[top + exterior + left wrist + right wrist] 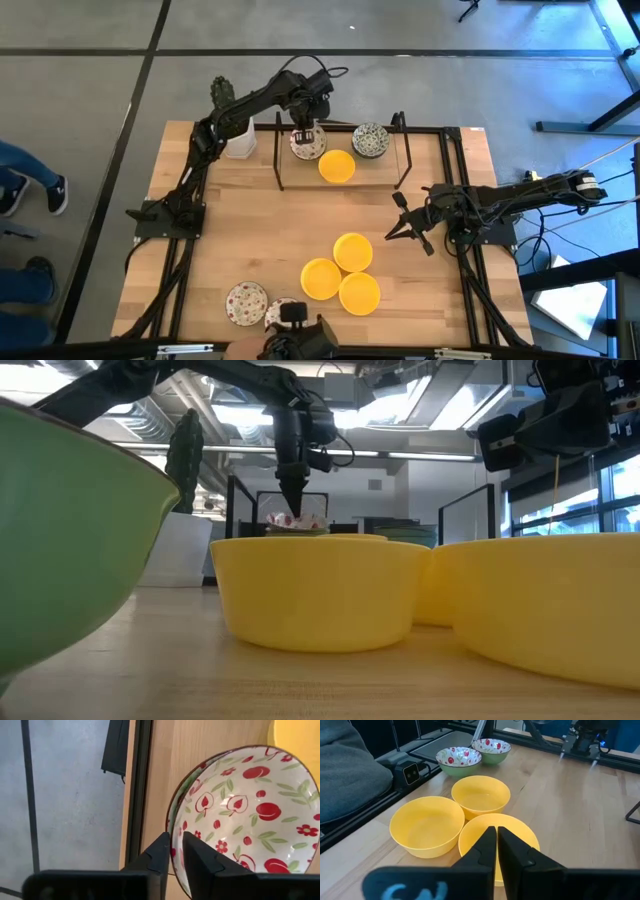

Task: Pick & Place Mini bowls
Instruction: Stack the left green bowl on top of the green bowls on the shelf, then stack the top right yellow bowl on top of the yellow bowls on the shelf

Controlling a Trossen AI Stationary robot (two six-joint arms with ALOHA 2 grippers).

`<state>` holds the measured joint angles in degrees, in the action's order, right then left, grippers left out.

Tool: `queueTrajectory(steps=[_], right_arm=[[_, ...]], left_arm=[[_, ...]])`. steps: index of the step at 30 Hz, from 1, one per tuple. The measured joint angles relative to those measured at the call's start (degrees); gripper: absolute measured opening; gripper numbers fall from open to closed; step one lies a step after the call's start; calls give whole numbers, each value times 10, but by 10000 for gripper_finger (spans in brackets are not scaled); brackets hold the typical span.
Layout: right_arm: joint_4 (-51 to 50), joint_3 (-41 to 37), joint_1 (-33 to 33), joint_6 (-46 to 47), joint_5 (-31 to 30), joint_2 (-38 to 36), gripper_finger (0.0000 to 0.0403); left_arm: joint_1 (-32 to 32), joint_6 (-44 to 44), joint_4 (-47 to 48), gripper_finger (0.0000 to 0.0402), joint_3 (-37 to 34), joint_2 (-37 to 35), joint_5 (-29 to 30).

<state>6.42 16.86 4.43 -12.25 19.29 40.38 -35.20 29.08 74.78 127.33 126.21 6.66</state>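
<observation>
Worktop (pixel 250 240): pale wood, dark frame rails on both sides, low black rail rack (pixel 340 150) across the far end. Grey floor all round; low view shows an open office with ceiling lights and glass partitions behind. A person's legs at the left floor edge.

Left arm reaches to the far end; left gripper (pixel 307 133) points down over the red-patterned bowl (pixel 308 144) inside the rack. In the left wrist view its fingers (pixel 159 855) stand a narrow gap apart, straddling the near rim of that bowl (pixel 245 815). Looks like a release just starting, but hard to say whether the rim is still pinched. There is a second bowl nested under it.

Right arm waits at the right side; right gripper (pixel 408 232) is held well above the worktop, fingers (pixel 482 851) closed together, holding nothing.

Progress, judged: at least four bowls sit at the far end, namely two nested red-patterned ones, a yellow bowl (pixel 336 166) just beside it, and a green-grey patterned bowl (pixel 370 139) to the right. Left to move: three yellow bowls (pixel 340 273) clustered touching near the middle front, and two more red-patterned bowls (pixel 247 302) at the near left edge. Roughly a third to half done.

White pot with cactus (pixel 236 135) at the far left corner, not part of the job.
</observation>
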Motion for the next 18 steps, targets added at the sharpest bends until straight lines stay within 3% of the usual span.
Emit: queueTrajectory(steps=[6,12,18], right_arm=[[-1,0,0,1,0,0,19],[-3,0,0,1,0,0,19],[-3,0,0,0,3,0,19]], left_arm=[[1,-10,0,93,0,0,6],[14,1,0,134,0,-7,71],[37,7,9,154,45,-9,111]])
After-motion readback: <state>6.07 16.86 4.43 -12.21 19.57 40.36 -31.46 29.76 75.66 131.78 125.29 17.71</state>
